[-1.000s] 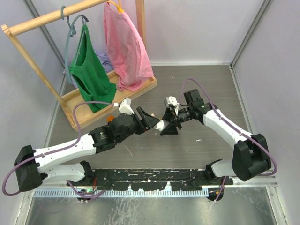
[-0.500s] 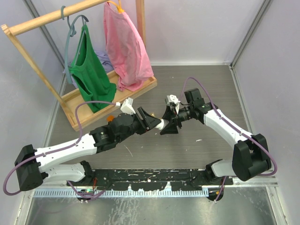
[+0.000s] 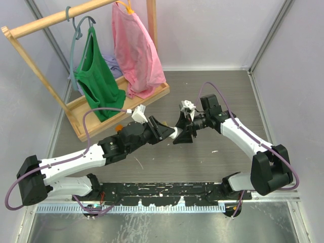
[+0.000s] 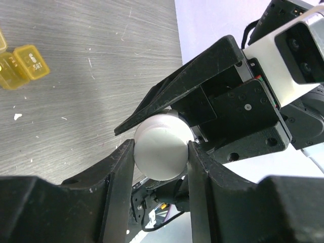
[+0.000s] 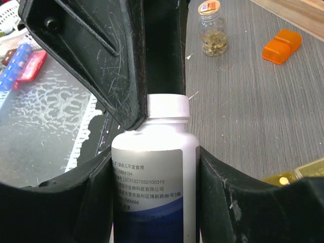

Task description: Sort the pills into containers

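White bottle (image 5: pixel 152 172) runs off the right wrist view at 6 o'clock, and its label print is partly readable! Yellow pill box (image 4: pixel 23 66) is clipped at 10 o'clock in the left wrist view. Small jar (image 5: pixel 211 30) at 1 o'clock, contents just a blur.

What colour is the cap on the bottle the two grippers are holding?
White. The cap shows best in the right wrist view, topping the bottle.

Left gripper (image 4: pixel 161 154) clamped on cap (image 4: pixel 162 144) of white bottle (image 5: pixel 152 202), right gripper (image 5: pixel 154 167) round its body.
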You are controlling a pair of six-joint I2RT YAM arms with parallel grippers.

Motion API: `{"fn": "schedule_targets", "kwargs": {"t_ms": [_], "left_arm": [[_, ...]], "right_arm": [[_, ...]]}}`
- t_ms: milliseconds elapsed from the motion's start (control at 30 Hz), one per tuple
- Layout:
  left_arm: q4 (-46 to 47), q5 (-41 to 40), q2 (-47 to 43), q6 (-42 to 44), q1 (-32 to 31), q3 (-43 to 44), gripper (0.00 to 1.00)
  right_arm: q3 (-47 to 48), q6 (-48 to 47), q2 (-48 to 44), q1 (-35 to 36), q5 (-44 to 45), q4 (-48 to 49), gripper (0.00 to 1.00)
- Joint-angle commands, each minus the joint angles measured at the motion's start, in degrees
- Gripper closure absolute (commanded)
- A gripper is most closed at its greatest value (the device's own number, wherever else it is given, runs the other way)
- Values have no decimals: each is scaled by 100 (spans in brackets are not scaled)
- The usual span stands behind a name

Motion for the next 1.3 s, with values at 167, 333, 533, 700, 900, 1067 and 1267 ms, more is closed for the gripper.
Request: {"fn": "schedule_targets", "kwargs": {"t_ms": [167, 333, 533, 700, 900, 1067, 1267], "left_arm": [[2303, 1653, 22, 2142, 37, -570, 72], [3040, 3305, 221, 3356, 324, -816, 72], [3533, 3714, 303, 3413, 894, -949, 64], [3528, 2873, -147, 3350, 953, -1221, 6], [2985, 2173, -1247, 3357, 962, -1652, 2], [1793, 1205, -2211, 2422, 968, -1677, 2], [1727, 421, -2613, 802, 960, -1781, 2]], "right_arm": [[-138, 1846, 79, -80, -1019, 1733, 99], [-118, 2149, 98, -81, -1209, 1903, 99], [-138, 2137, 41, -82, -1231, 1911, 99], [-171, 2074, 7, -80, -1182, 1902, 99], [-215, 1969, -41, -81, -1088, 1894, 99], [-256, 1703, -123, -84, -822, 1815, 99], [-70, 357, -218, -93, -215, 711, 99]]}}
